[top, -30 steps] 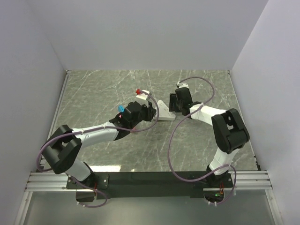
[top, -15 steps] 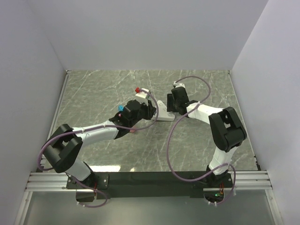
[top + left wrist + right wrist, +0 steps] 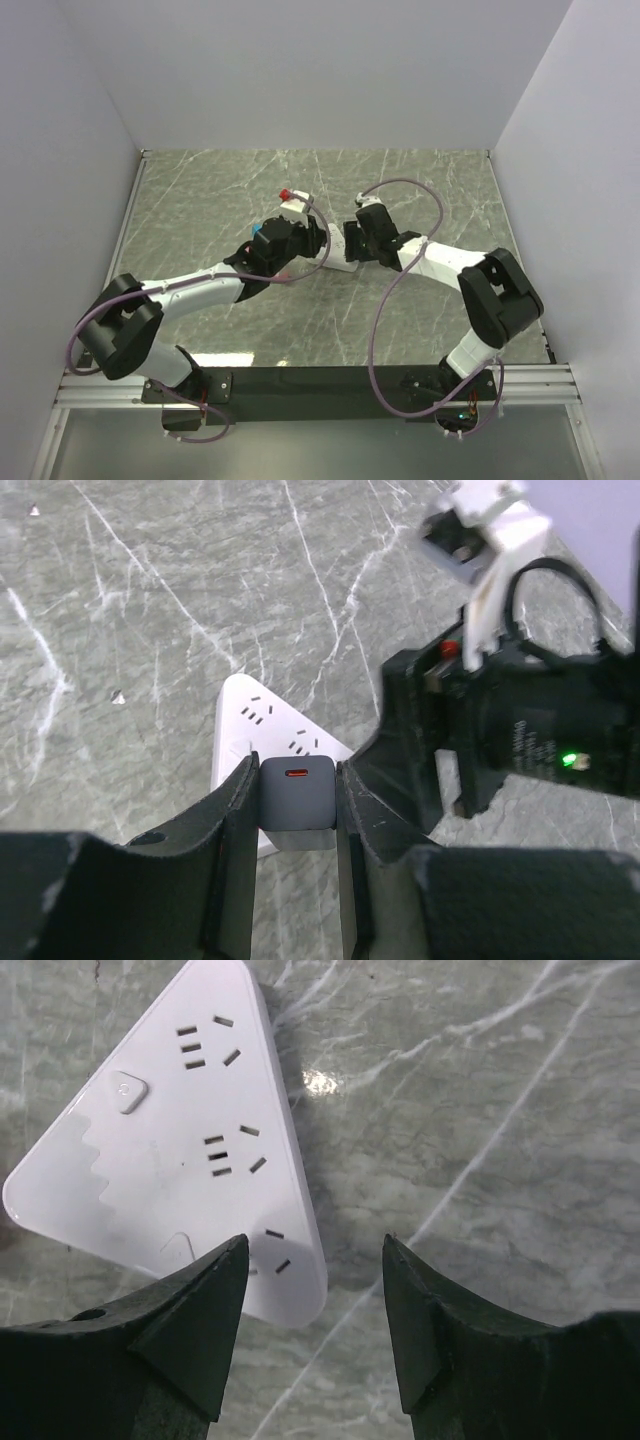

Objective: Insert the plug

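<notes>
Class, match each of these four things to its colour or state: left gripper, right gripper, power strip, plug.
Things:
1. left gripper
2. right gripper
3. power strip
4. plug

Colour or state:
A. white, three-cornered
B. open, holding nothing
C. grey block with a small red slot
D. shut on the plug

Pairs: 1-D, 2-B, 3-A, 4-C

Under me, the grey-green marble-look table (image 3: 500, 1110) is smooth with a bit of shine. The white triangular plastic power strip (image 3: 180, 1150) looks smooth, satin-ish. The dark grey cube plug (image 3: 296, 792) is matt plastic, and the black fingers (image 3: 225, 830) on my left claw (image 3: 295, 775) look matt, slightly grainy.
</notes>
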You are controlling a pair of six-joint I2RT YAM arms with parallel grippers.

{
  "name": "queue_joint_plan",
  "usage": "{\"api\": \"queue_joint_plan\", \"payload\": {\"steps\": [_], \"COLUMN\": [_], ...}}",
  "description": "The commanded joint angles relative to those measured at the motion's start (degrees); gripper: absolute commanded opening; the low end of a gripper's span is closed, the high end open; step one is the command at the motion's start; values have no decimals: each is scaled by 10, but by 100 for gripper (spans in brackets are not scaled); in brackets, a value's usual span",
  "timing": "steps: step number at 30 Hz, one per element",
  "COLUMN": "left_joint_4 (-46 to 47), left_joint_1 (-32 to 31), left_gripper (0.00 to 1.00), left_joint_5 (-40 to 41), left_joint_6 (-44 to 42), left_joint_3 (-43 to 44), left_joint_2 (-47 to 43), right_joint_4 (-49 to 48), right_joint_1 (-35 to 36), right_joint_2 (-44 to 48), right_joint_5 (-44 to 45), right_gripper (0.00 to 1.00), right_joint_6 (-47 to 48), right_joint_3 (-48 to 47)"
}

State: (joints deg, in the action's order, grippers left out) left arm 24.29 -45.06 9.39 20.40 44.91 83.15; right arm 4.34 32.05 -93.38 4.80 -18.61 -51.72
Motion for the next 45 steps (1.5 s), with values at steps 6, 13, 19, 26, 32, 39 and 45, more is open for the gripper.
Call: {"api": "queue_joint_plan", "payload": {"steps": [6,13,19,26,32,39,45], "left_joint_4": [15,0,1,8,14,20,22], "left_joint_1": [4,5,5,5,5,6,5], "left_gripper": [1,1,1,1,1,1,1], "left_joint_5": [28,45,37,41,39,33,30], "left_joint_6": [6,17,25,27,24,25,30], "left_joint_3": [-25,-47,-60,-72,-82,-88,-86], "left_joint_2": [-60,-90,-99,-108,-119,-122,-111], "right_joint_4": [3,26,-23,-57,-112,-208,-201], "right_joint_1": [-13,-21,-48,-52,-52,-29,14], "right_joint_2": [53,-29,-76,-93,-65,3,75], "right_joint_5": [-45,-110,-122,-149,-173,-240,-214], "right_gripper": [72,75,76,76,74,71,71], "right_joint_6": [34,45,-3,-37,-90,-147,-162], "right_joint_3": [-48,-138,-129,-84,13,127,156]}}
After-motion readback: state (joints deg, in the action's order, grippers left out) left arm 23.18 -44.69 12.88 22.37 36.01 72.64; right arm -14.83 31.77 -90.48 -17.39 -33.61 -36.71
